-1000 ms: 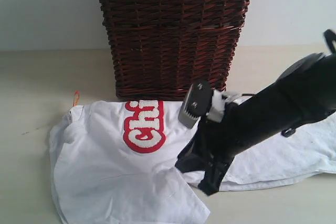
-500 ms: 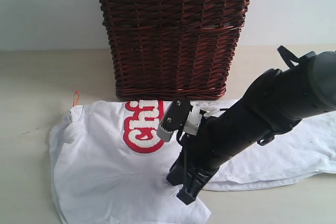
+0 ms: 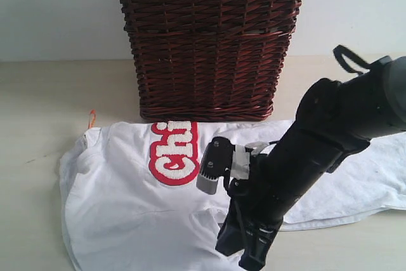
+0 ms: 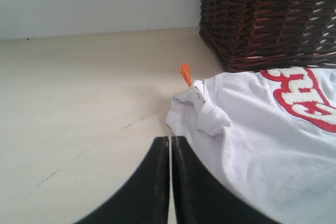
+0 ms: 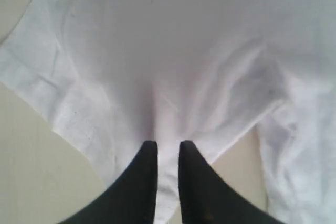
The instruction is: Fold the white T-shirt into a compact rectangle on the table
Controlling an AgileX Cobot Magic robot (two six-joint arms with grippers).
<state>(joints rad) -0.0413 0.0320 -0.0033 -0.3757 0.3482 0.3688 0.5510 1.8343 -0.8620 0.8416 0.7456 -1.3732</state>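
The white T-shirt (image 3: 127, 207) lies rumpled across the lower frame on the table (image 3: 38, 93), before the basket (image 3: 209, 42). The right gripper (image 5: 165, 144) is part open over the fabric; the left gripper (image 4: 169, 141) is clenched empty. Folding looks begun.

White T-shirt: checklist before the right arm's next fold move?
1. Right hand gripping the white short-sleeved cotton T-shirt: not ok, the cloth lies beneath its fingers.
2. Number of layers pinched: cannot tell.
3. Left hand empty: ok, shut, nothing in it, near the orange collar tag.
4. Shirt lying flat: not ok, wrinkled and bunched on the pale beige table.
5. Shirt apart from the dark brown wicker basket: cannot tell, its far edge reaches the base.
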